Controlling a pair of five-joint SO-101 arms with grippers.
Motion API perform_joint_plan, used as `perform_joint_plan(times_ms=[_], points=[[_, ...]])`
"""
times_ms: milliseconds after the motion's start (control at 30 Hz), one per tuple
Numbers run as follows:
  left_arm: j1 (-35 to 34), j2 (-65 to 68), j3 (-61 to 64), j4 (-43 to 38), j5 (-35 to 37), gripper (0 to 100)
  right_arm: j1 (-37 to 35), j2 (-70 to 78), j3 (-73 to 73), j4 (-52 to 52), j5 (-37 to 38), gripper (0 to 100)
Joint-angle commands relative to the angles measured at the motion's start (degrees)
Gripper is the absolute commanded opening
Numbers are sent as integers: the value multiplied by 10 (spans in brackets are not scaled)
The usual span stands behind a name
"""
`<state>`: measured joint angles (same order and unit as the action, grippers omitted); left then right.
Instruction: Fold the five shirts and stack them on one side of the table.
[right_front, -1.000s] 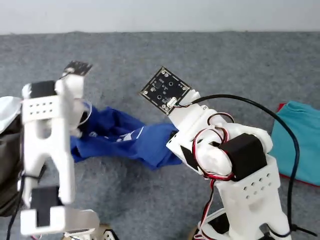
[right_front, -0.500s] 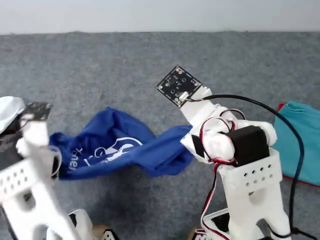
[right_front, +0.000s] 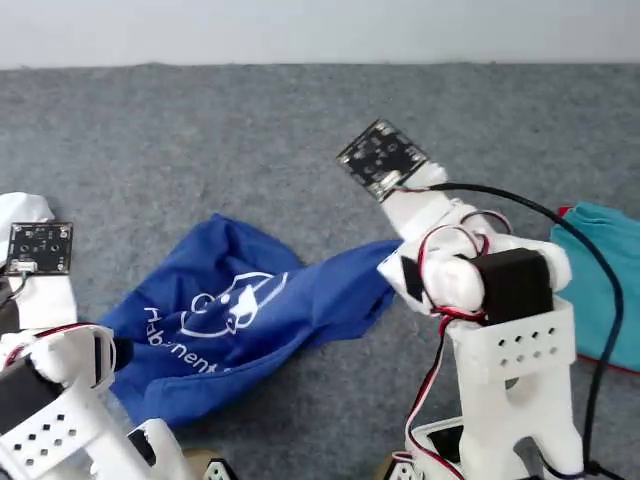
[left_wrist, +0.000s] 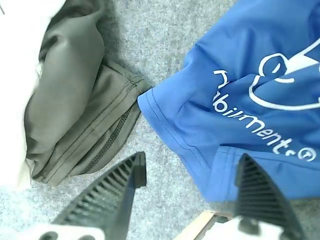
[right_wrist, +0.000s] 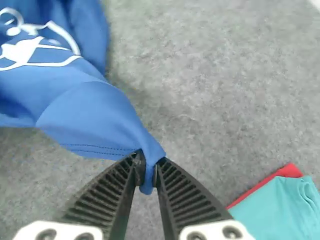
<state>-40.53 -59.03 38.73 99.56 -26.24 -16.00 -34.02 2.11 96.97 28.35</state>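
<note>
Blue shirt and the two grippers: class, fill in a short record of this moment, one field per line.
Blue shirt: crumpled on the grey table, print facing up
Right gripper: shut on a corner of the blue shirt
Left gripper: open, empty, over the shirt's hem
Nearby: olive garment and white cloth by the left arm; teal shirt on a red cloth

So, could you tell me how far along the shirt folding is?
Done, it seems: a teal shirt lies flat on a red shirt at the table edge. In hand: the right hand pinches a corner of the blue shirt, spread but unfolded; the left hand is open over its hem. Left: the crumpled olive garment and white garment.
</note>
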Motion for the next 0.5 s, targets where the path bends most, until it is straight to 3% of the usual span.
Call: perform_joint_plan(times_ms=[0, 167, 467], points=[[1, -4, 19, -8, -60, 266, 12, -9, 1, -15, 5, 9], [1, -4, 55, -16, -138, 233, 15, -9, 43, -57, 4, 9], [4, -4, 156, -98, -143, 232, 15, -9, 99, -184, 2, 9]])
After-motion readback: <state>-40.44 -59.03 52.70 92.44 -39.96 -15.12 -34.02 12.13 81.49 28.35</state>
